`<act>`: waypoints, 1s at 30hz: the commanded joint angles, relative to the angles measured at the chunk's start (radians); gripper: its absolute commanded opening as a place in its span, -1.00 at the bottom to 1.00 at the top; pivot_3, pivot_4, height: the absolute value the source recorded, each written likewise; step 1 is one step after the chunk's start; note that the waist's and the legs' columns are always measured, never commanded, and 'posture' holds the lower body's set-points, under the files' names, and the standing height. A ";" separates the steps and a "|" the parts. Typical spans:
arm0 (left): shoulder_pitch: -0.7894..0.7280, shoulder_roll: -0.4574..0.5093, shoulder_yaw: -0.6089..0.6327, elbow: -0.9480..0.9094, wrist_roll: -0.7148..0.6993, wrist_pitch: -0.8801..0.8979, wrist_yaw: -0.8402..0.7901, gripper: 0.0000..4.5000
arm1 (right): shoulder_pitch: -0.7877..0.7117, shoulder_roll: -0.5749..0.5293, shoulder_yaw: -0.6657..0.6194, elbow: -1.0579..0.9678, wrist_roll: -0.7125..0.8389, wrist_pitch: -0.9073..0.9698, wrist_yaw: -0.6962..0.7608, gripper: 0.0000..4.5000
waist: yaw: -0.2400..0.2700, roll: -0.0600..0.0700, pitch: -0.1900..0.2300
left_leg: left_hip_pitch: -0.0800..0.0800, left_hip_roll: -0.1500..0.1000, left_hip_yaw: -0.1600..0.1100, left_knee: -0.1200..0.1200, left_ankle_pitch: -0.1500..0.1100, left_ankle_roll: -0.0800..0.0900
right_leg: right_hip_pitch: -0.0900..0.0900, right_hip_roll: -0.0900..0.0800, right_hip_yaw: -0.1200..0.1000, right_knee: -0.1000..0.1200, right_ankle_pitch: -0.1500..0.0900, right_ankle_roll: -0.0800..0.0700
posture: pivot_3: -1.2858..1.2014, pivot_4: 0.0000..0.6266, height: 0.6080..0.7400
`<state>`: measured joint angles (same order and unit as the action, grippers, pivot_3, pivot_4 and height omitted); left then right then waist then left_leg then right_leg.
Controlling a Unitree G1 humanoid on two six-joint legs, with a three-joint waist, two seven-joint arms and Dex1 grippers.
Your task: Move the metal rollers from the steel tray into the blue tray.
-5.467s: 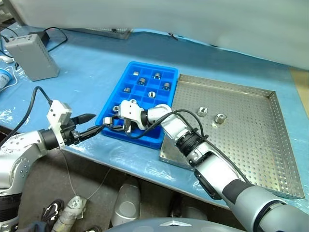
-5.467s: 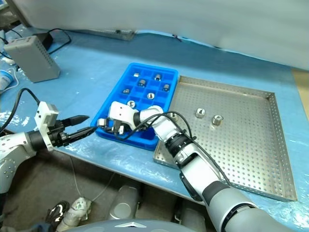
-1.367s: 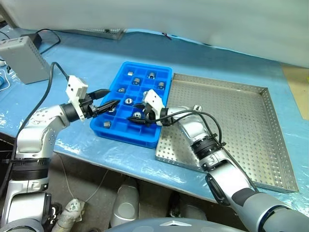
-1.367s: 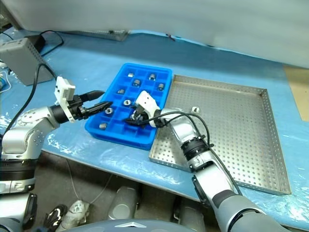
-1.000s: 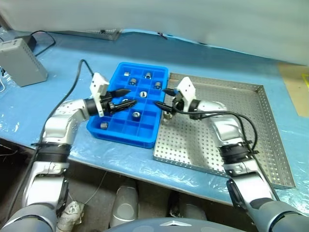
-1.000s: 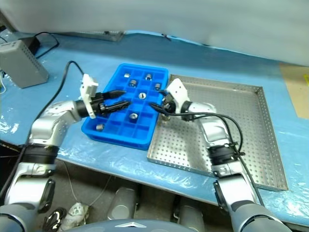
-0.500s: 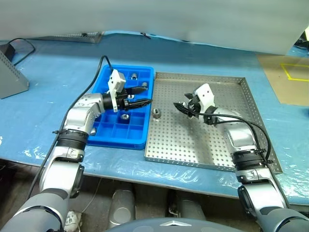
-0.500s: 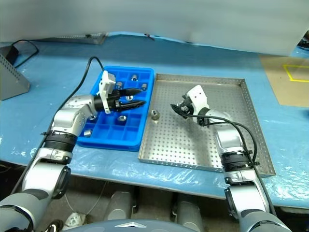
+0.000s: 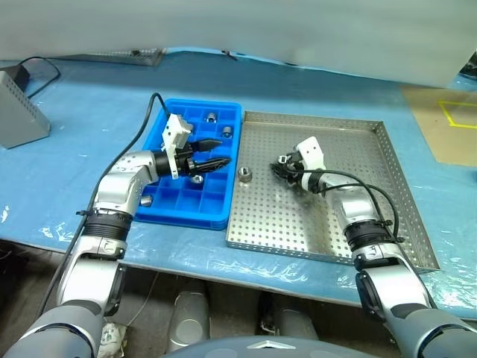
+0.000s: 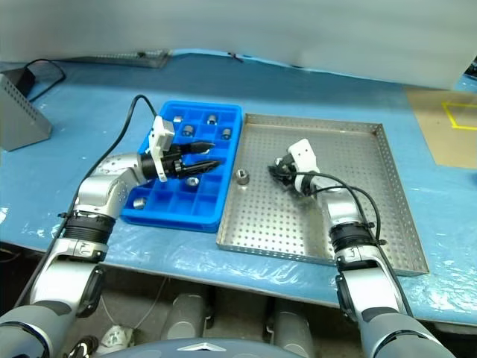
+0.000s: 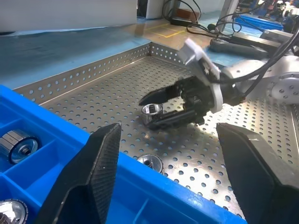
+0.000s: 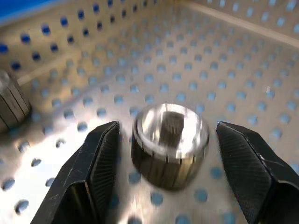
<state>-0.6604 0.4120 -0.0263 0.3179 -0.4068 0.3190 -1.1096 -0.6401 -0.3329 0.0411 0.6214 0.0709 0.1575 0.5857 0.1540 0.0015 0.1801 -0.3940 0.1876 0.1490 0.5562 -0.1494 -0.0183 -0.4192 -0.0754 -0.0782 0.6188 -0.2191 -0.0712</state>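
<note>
A: R gripper now?

B: Down low on the steel tray, fingers spread, one roller standing on the perforated floor between them. Pads look apart from it on both sides, so not gripped. Half a sec ago it was higher over the tray's middle w/ nothing between the fingers; now it's dropped to the floor and sits round that roller.

A: Other rollers?

B: One more loose on the steel tray near its left rim, just beside the blue tray. Same spot as half a sec ago. 5.5 s ago two rollers sat further right on the steel tray and R arm was stretched across to the blue tray's near-left corner.

A: L gripper?

B: Over the blue tray's right half, pointing toward the steel tray, fingers parted, nothing in them. Barely shifted vs half a sec ago. 5.5 s back it was off the table's near edge, left of the blue tray.

A: Blue tray contents?

B: Several rollers in separate compartments: a few along the far rows, e.g., one near the L fingertips, one at the near-left side. Exact count can't tell, arm covers part.

A: Anything else?

B: Grey box w/ black cable at far left of the blue-covered table. View's swung since 5.5 s ago, so the trays' shift in frame is the camera.
</note>
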 commanded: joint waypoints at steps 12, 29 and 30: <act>-0.024 0.029 0.034 -0.040 -0.023 0.018 -0.008 0.53 | 0.018 0.017 0.004 -0.112 0.006 -0.002 0.031 -0.24 | -0.001 0.000 0.000 | 0.000 0.001 0.000 0.004 -0.001 0.002 | 0.000 0.000 0.000 0.003 0.001 -0.001 | 0.20 -0.52 1.00; 0.107 0.166 0.181 -0.137 -0.051 0.044 0.062 0.53 | -0.170 0.165 0.148 -0.177 0.000 0.036 0.162 -0.24 | 0.026 0.000 0.000 | -0.005 0.001 0.000 0.003 -0.002 0.003 | -0.004 0.000 -0.001 0.001 0.001 -0.001 | 0.35 -0.52 1.00; 0.127 0.167 0.187 -0.161 -0.056 0.052 0.072 0.53 | -0.175 0.169 0.156 -0.153 -0.008 0.020 0.165 -0.24 | 0.030 0.000 0.000 | -0.005 0.001 0.000 0.003 -0.002 0.003 | -0.004 0.000 -0.001 0.001 0.001 -0.001 | 0.37 -0.52 1.00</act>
<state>-0.5374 0.5623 0.1263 0.2322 -0.4368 0.3622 -1.0530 -0.7808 -0.1688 0.1905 0.4614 0.0708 0.2228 0.7426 0.1835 0.0017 0.1804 -0.4003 0.1891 0.1483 0.5589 -0.1517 -0.0155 -0.4240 -0.0758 -0.0793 0.6196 -0.2186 -0.0721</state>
